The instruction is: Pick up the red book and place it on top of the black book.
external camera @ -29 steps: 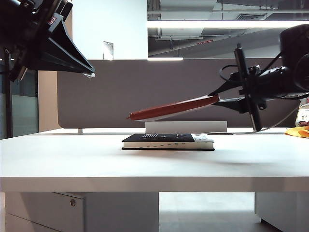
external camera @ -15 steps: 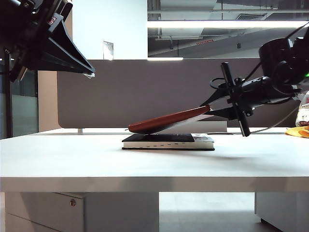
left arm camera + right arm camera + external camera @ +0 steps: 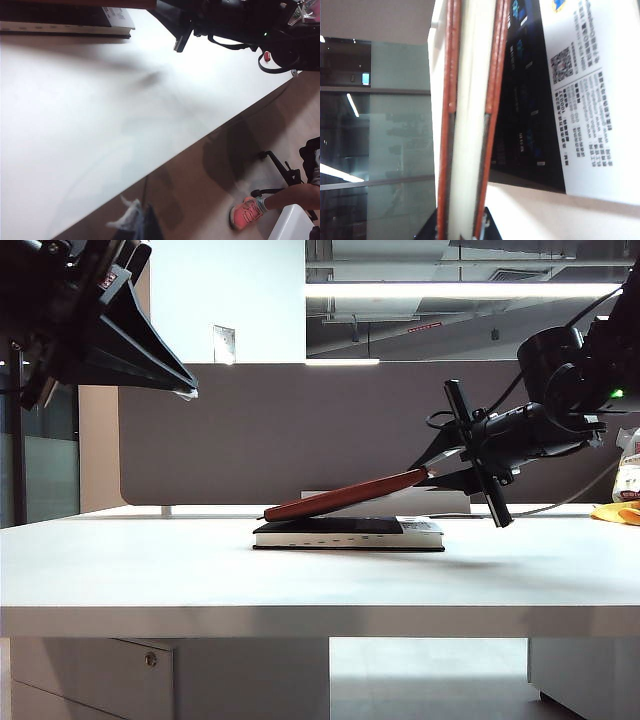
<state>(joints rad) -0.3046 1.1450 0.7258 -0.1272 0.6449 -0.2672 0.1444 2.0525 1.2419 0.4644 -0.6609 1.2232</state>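
Note:
The black book point(image 3: 330, 530) lies flat in the middle of the white table point(image 3: 150, 570). The red book point(image 3: 345, 494) slopes above it, its low far end at the black book's left end and its high end in my right gripper point(image 3: 428, 473), which is shut on it. In the right wrist view the red book point(image 3: 470, 100) stands edge-on between the gripper point(image 3: 464, 230) fingers, with the black book point(image 3: 522, 100) just beyond. My left gripper point(image 3: 186, 392) hangs high at the left, away from both books. In the left wrist view its fingertips point(image 3: 140, 225) sit together with nothing between them.
A grey partition point(image 3: 300, 430) closes off the back of the table, with a white stand point(image 3: 440, 502) in front of it behind the books. A yellow object point(image 3: 615, 512) and a white bottle point(image 3: 628, 475) sit at the far right. A person's pink shoe point(image 3: 247, 212) is on the floor.
My right gripper has come down and to the left with the red book, whose free end has dropped from mid-air to the black book's left end. The left arm has not moved.

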